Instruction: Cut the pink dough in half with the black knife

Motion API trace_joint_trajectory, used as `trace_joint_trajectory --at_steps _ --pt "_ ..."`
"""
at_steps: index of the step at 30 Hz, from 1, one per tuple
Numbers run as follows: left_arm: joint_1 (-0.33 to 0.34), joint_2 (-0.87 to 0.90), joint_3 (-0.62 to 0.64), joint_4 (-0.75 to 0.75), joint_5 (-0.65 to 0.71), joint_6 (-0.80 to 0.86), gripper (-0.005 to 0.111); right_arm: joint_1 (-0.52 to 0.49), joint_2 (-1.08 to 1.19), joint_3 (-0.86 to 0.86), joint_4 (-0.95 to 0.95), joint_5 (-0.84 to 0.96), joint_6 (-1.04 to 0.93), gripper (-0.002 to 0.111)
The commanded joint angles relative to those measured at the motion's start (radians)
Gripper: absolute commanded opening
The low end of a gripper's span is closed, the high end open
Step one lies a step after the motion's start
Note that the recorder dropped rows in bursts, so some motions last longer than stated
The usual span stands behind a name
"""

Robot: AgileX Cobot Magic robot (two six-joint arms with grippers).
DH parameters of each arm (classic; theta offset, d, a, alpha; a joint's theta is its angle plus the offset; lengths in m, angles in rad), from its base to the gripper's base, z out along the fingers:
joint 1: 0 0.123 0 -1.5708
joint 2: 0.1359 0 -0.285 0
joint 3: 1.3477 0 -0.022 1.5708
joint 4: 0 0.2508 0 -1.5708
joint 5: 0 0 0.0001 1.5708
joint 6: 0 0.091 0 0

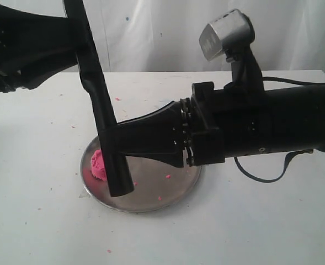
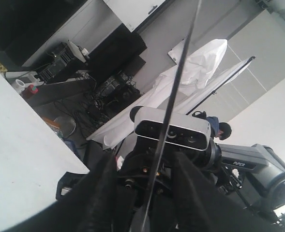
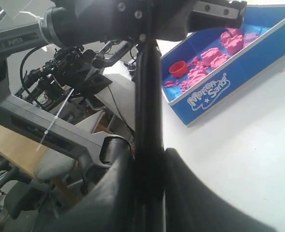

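The black knife stands nearly upright over the steel plate, its lower end high above the plate. The pink dough, one small lump, lies on the plate's left side, partly behind the knife. My right gripper reaches in from the right and is shut on the knife's lower part; the right wrist view shows the knife squeezed in the gripper. My left gripper is at the upper left by the blade. Its fingers stand apart, with the thin blade passing between them untouched.
Tiny pink crumbs dot the plate and the white table. A blue box of pink sand shapes with a red cup shows in the right wrist view. The right arm's grey camera rises above its wrist.
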Motion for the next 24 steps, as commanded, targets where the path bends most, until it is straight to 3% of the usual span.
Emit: trace_joint_trajectory --at_steps 1,14,21,24 --pt "-0.001 -0.005 -0.002 -0.025 0.056 -0.004 0.045 -0.003 -0.002 0.003 0.037 0.012 -0.013 0.000" --pt "0.001 -0.005 -0.002 0.028 -0.006 -0.023 0.045 -0.003 -0.109 0.001 0.034 -0.156 0.026 0.000" --pt "0.001 -0.006 -0.002 0.035 -0.032 -0.018 0.045 -0.003 -0.193 0.001 -0.048 -0.306 0.124 0.000" --pt "0.001 -0.006 -0.002 0.052 -0.032 -0.018 0.045 -0.003 -0.229 -0.014 -0.184 -0.447 0.271 0.000"
